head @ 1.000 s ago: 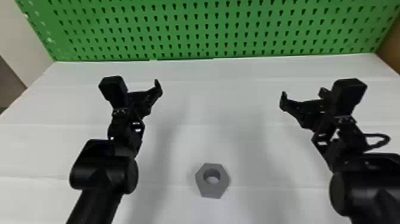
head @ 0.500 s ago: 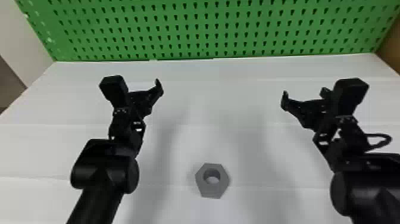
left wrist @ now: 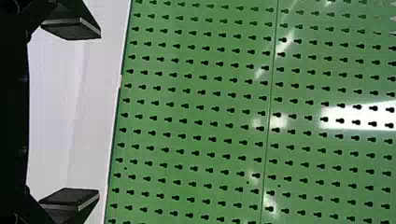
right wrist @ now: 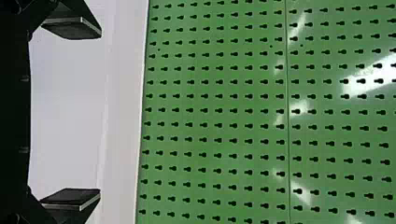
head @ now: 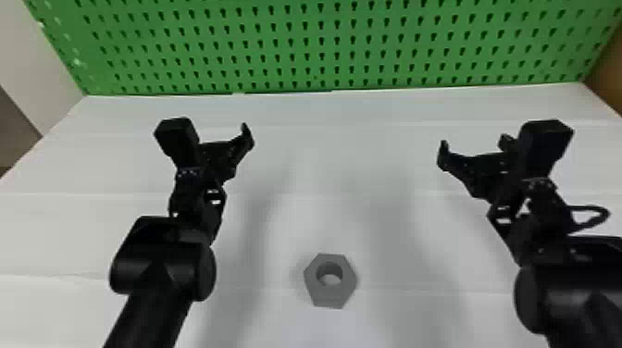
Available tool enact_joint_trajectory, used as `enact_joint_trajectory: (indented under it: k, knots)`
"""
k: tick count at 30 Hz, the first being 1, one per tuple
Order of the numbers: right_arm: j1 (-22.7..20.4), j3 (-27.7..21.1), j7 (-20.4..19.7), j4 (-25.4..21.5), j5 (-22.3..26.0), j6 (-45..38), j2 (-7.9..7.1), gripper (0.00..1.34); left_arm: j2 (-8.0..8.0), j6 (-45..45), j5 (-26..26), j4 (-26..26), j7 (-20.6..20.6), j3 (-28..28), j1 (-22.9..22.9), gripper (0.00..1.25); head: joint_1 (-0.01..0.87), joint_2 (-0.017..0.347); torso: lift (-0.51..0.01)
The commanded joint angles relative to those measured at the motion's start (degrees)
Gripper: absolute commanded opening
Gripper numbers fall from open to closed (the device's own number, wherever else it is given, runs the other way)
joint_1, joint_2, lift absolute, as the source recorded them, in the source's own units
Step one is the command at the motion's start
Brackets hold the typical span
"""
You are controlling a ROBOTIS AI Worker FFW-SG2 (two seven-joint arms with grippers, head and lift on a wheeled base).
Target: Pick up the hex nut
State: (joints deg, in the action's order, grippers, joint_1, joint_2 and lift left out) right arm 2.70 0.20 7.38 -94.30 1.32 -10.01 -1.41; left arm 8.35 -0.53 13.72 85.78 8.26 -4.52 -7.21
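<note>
With our left tool (left wrist: 99, 113) and right tool (right wrist: 100, 113) both spread and empty, we have the hex nut (head: 329, 298) flat on the worktop (head: 342, 152), back toward us from both, sideways between them, slightly closer across to the left.

Black, smooth-cased left arm (head: 148, 319); matching black right arm (head: 583, 319) with rounded joint housing (head: 539, 291), thin black looped cable (head: 604, 214) near that housing.

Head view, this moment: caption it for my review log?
Left gripper and right gripper held apart above a white table, gray hex nut lying flat in front, green pegboard behind.
</note>
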Motion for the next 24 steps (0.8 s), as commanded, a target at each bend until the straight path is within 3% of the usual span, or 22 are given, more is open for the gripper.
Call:
enact_joint_trajectory:
  k: [1, 11, 24]
  knots:
    - [-0.1, 0.0, 0.0, -0.4, 0.0, -0.5, 0.00, 1.23, 0.00, 0.0, 0.1, 0.0, 0.0, 0.0, 0.1, 1.16, 0.785, 0.152, -0.079]
    - [0.1, 0.8, 0.0, -4.2, -2.1, -5.2, -0.53, 1.23, 0.00, 0.0, 0.1, 0.0, 0.0, -0.1, 0.2, 1.16, 0.785, 0.152, -0.079]
    - [1.9, 3.8, 0.1, -12.8, -4.1, -21.4, -1.49, 1.23, 0.00, 0.0, 0.1, 0.0, 0.0, -0.2, 0.2, 1.16, 0.785, 0.152, -0.079]
